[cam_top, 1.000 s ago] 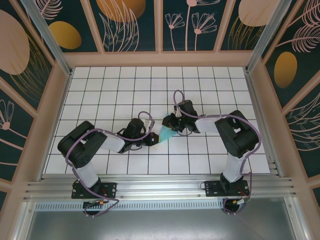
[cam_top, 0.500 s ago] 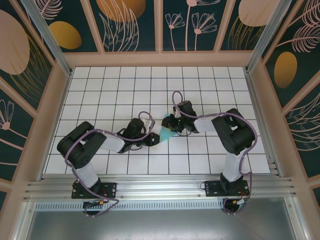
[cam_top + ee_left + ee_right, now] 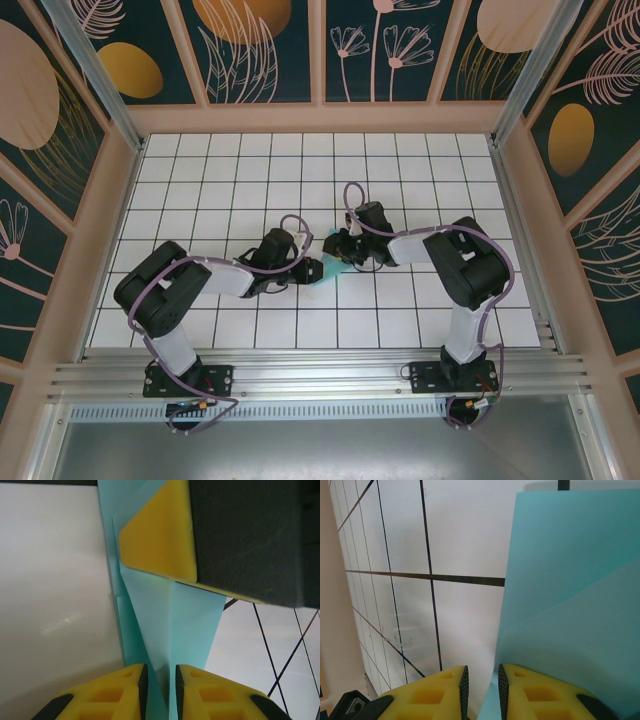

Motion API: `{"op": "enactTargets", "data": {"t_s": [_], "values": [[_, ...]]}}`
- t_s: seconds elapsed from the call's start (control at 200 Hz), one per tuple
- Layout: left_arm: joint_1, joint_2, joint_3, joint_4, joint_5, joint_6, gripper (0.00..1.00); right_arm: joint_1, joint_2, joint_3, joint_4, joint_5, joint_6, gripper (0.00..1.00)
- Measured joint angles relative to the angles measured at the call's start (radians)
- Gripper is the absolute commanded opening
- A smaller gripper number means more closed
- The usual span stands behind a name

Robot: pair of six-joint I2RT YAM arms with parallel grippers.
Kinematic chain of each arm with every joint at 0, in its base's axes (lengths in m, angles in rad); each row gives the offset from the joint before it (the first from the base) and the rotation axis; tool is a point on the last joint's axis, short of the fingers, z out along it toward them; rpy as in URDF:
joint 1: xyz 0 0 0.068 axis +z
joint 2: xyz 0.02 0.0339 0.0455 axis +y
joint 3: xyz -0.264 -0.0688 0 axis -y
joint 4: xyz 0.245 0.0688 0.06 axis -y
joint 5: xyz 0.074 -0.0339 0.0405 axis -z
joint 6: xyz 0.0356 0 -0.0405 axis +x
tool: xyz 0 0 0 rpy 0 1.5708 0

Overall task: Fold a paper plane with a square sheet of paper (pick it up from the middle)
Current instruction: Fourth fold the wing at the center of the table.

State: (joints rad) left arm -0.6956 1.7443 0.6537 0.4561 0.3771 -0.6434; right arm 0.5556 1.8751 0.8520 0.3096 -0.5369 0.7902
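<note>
The light cyan sheet of paper (image 3: 327, 264) is folded into a narrow, layered, pointed shape and lies on the tiled table between the two grippers. In the left wrist view its centre crease (image 3: 170, 610) runs straight into the narrow gap of my left gripper (image 3: 160, 667), whose pads stand slightly apart on either side of it. My right gripper (image 3: 341, 251) sits on the paper's far end, one yellow finger (image 3: 160, 535) flat against it. In the right wrist view the paper (image 3: 570, 580) covers the right side. Its edge enters the small gap of the right gripper (image 3: 481, 669).
White tiles with black grid lines (image 3: 400, 180) stretch behind and to both sides of the grippers. Low pink walls (image 3: 320, 118) border the table. An aluminium rail (image 3: 320, 372) runs along the near edge by the arm bases.
The left gripper's jaws have parted from shut to slightly apart, and its wrist has shifted only slightly over the paper. Less of the paper shows. The right arm has barely moved.
</note>
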Motion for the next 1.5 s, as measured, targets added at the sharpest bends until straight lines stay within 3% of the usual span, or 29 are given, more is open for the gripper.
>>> {"op": "enactTargets", "data": {"t_s": [0.14, 0.38, 1.001, 1.501], "values": [[0.000, 0.006, 0.012, -0.013, -0.003, 0.007, 0.21, 0.000, 0.000, 0.000, 0.000, 0.000, 0.000, 0.27], [0.000, 0.028, 0.014, -0.018, -0.006, 0.011, 0.00, 0.000, 0.000, -0.002, 0.002, -0.004, 0.000, 0.27], [0.000, 0.028, -0.021, 0.039, -0.042, -0.088, 0.00, -0.032, -0.138, -0.018, -0.044, 0.040, 0.000, 0.30], [-0.001, 0.029, -0.021, 0.039, -0.042, -0.092, 0.00, -0.019, 0.003, 0.019, -0.029, -0.012, 0.000, 0.28]]}}
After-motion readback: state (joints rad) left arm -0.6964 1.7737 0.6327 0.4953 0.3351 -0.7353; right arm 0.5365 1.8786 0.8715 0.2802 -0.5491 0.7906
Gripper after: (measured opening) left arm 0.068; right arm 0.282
